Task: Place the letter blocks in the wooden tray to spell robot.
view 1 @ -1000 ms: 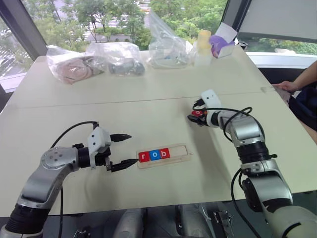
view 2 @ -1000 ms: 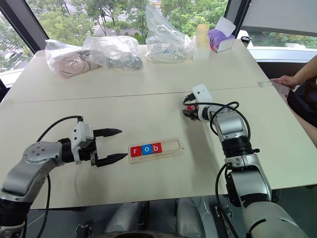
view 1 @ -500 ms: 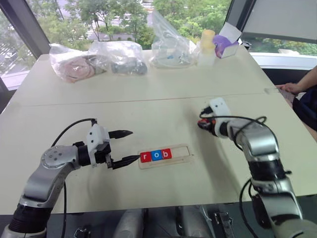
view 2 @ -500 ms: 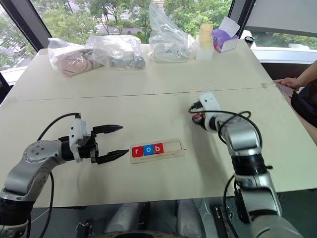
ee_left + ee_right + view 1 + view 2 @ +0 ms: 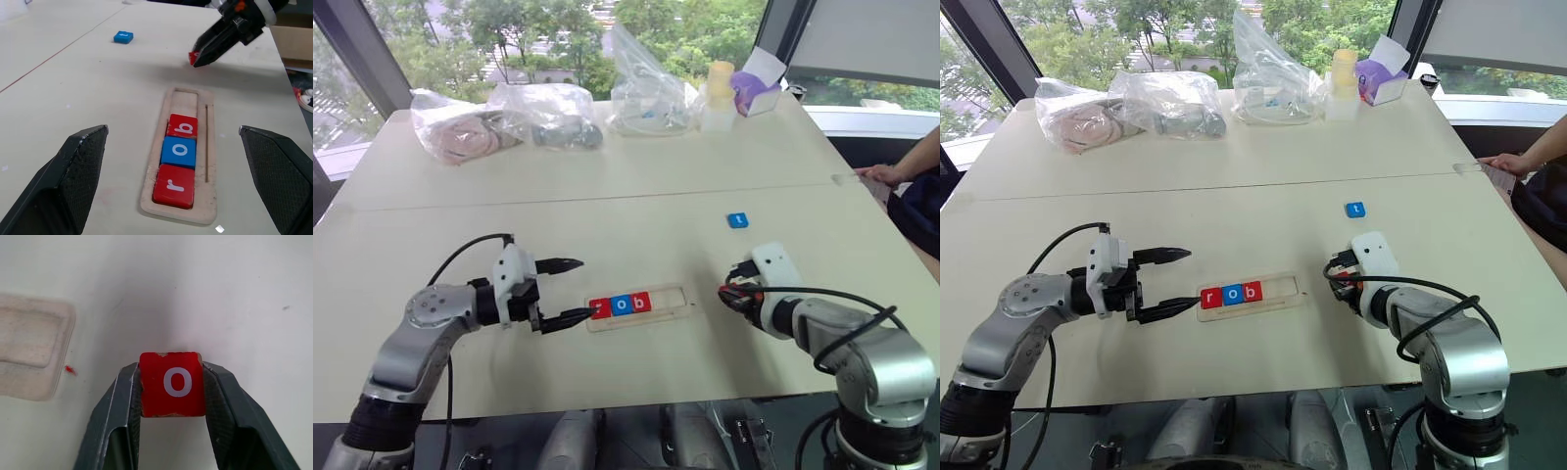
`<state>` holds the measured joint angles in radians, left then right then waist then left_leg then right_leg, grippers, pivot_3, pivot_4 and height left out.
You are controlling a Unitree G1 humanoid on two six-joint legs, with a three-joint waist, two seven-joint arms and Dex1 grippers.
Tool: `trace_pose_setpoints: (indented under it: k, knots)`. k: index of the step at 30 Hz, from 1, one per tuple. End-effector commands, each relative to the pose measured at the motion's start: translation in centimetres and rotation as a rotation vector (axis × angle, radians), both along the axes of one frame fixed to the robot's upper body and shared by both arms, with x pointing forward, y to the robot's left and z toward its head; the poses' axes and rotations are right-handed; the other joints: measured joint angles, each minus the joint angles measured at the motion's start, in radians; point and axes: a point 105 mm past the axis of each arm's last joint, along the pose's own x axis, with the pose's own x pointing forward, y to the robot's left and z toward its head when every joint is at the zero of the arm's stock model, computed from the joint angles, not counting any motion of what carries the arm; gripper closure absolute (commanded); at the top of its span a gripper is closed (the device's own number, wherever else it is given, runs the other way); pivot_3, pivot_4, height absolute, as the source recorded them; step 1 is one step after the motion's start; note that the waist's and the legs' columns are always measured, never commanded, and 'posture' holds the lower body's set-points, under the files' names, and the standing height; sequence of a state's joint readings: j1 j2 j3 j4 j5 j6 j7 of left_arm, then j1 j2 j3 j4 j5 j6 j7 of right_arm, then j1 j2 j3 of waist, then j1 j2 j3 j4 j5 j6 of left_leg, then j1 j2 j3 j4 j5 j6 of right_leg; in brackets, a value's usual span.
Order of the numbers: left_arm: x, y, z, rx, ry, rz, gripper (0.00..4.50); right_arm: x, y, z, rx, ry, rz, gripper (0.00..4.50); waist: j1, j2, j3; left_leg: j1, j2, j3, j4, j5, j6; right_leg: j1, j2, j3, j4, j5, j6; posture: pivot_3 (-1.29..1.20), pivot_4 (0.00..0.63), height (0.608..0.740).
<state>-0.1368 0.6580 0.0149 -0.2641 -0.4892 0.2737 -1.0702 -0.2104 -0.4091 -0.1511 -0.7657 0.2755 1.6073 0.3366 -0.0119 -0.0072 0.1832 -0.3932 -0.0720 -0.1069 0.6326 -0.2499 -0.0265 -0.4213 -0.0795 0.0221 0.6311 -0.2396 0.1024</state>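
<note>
Between right tool [image 5: 172, 382] fingers, red o tile [image 5: 172, 383]

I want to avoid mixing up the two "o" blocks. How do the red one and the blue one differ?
The red o block is clamped in the right claw above the table; the blue o block lies in the wooden tray. The red one has no neighbours; the blue one sits between r and b. Both are square tiles with a white lowercase o.
</note>
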Motion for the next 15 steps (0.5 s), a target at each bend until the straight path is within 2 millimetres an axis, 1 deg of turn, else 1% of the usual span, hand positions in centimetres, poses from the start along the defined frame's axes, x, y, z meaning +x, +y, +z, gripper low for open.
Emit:
trace_pose_setpoints:
  k: [1,2,3,5,7,8,12,15]
  knots:
    - [0.0,-0.2,0.6,-0.004,-0.033,-0.016,0.00,0.0,0.2,1.2,-0.005,-0.044,0.028,0.84,-0.002,0.000,0.000,0.000,0.000,0.000,0.000,0.000,0.000,0.000,0.000,0.000,0.000,0.000,0.000,0.00,0.150,0.740]
    - [-0.1,-0.2,0.6,-0.003,-0.033,-0.016,0.00,0.1,0.2,1.5,-0.013,-0.043,0.051,0.34,-0.003,0.000,0.000,0.000,0.000,0.000,0.000,0.000,0.000,0.000,0.000,0.000,0.000,0.000,0.000,0.00,0.150,0.740]
    - [-0.1,-0.2,0.6,-0.002,-0.033,-0.016,0.00,0.1,0.2,1.6,-0.019,-0.041,0.066,0.04,-0.002,0.000,0.000,0.000,0.000,0.000,0.000,0.000,0.000,0.000,0.000,0.000,0.000,0.000,0.000,0.00,0.150,0.740]
    - [0.0,-0.2,0.6,0.001,-0.034,-0.012,0.00,0.4,-0.2,2.8,-0.059,-0.022,0.186,0.04,-0.002,0.001,0.001,0.000,0.000,0.000,0.001,0.000,0.000,0.000,0.000,0.000,0.000,0.000,0.000,0.00,0.150,0.740]
    - [0.0,-0.1,0.6,0.002,-0.037,-0.009,0.00,1.0,-0.7,4.1,-0.111,-0.069,0.346,0.04,-0.001,0.000,0.001,0.000,0.000,0.000,0.001,0.000,0.000,0.001,0.000,0.000,-0.001,0.000,0.000,0.00,0.150,0.740]
    - [0.1,-0.1,0.6,0.003,-0.038,-0.008,0.00,1.1,-0.8,4.3,-0.131,-0.085,0.406,0.04,0.000,0.000,0.001,0.000,0.000,0.000,0.001,0.000,0.000,0.002,0.000,-0.001,-0.001,0.000,0.000,0.00,0.150,0.740]
    - [0.2,-0.1,0.7,0.003,-0.042,-0.004,0.00,1.3,-1.4,4.3,-0.189,-0.144,0.704,0.04,-0.001,-0.001,0.001,0.002,0.000,0.000,0.000,-0.001,0.001,0.005,0.000,-0.003,-0.003,-0.001,0.002,0.00,0.150,0.740]
    - [0.2,0.0,0.8,0.004,-0.049,0.004,0.00,1.9,-3.2,3.0,-0.335,-0.119,0.942,0.04,-0.005,-0.001,0.001,0.002,0.000,0.001,0.000,-0.001,0.002,0.005,-0.001,-0.003,-0.003,-0.001,0.003,0.00,0.150,0.740]
